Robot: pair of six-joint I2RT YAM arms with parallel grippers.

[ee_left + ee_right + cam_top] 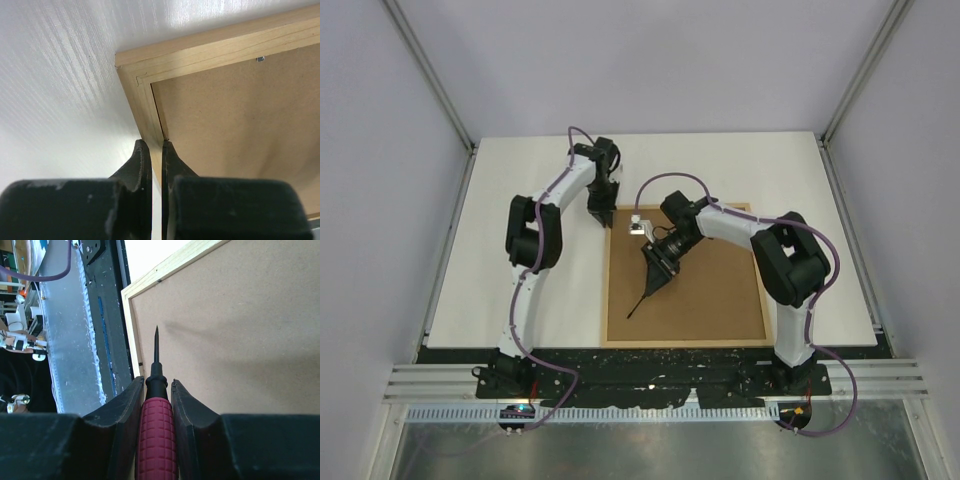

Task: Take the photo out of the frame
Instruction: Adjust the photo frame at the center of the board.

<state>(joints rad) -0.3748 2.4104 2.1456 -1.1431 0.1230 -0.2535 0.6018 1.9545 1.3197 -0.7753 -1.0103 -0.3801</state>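
A white rectangular table [520, 250] carries the large light-wood picture frame [685, 342], which lies back-up at centre right with its near rail close to the table's near edge. The frame's brown fibreboard backing panel [720, 300] fills the opening. The photo is not visible in any view and, by judgement, lies beneath this panel. The left gripper [601, 215] sits at the far-left corner of the frame. In the left wrist view its jaws are pressed together with nothing between them, and the tips [154, 145] rest at the left rail, just beside the seam with the panel. The right gripper [660, 262] hangs over the far-left part of the panel and clamps the ribbed red handle of a pointed black-shafted tool [156, 440]. The tool's long axis runs from the gripper toward the frame's near-left corner, and its tip stays inside the left rail, over the panel. Contact between tip and panel cannot be determined. A small metal retaining tab [260, 59] shows at the far rail. The right arm holds the tool; the next move probably requires bringing the tip to the rail seam.
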